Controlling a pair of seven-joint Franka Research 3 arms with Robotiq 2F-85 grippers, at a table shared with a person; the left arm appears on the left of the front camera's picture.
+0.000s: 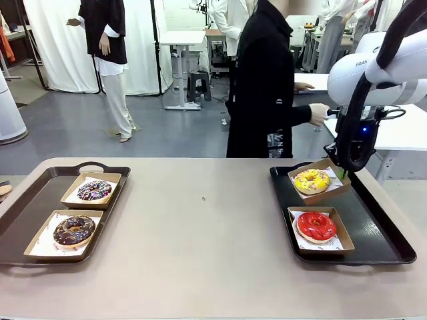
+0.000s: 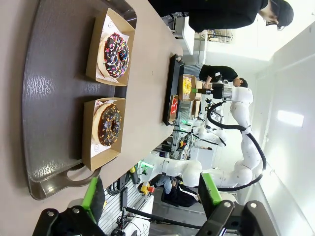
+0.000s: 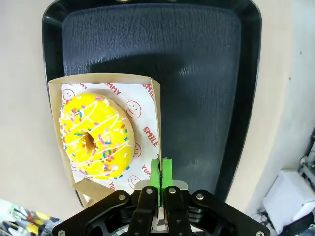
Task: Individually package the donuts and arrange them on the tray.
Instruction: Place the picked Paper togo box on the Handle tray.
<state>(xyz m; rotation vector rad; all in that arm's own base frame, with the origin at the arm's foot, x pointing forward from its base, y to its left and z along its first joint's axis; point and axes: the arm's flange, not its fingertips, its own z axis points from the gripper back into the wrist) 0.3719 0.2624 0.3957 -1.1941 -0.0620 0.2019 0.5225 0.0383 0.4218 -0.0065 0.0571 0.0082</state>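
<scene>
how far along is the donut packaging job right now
All four donuts already sit in cardboard boxes. The two chocolate ones rest on the left tray, and the red donut on the right tray. In hand: the right gripper, fingers shut on the yellow donut's box, holds it tilted above that tray. Left: setting it down.

grey floor (image 1: 60, 127), white curtain (image 1: 60, 47), stool (image 1: 198, 85)

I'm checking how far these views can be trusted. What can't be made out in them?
- Right wrist view: the right gripper is shut on the yellow donut's box wall; its own fingers cover the pinch point.
- Front view: the arm hides that box's far corner, so whether it rests on the tray is unclear.
- Right wrist view: the print on the liner paper is partly under the yellow donut.
</scene>
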